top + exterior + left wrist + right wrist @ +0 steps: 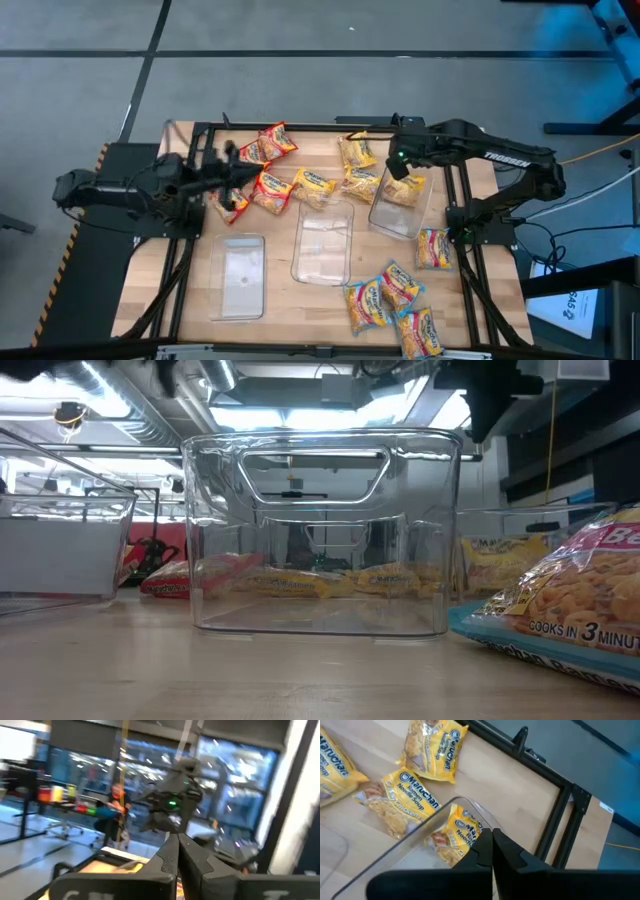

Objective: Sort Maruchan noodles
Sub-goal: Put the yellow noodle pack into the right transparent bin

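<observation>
Maruchan packets lie scattered on the wooden table. Red ones lie at the far left, yellow ones at the far middle, and blue-edged ones at the near right. One yellow packet lies flat inside the right clear tray. My right gripper is shut and empty, hovering above that tray's far end. My left gripper is shut and empty, raised over the red packets, pointing level toward the right arm.
Three clear trays stand in a row: left, middle and right. In the low view the middle tray fills the front, with a blue-edged packet beside it. A black frame runs around the table's edges.
</observation>
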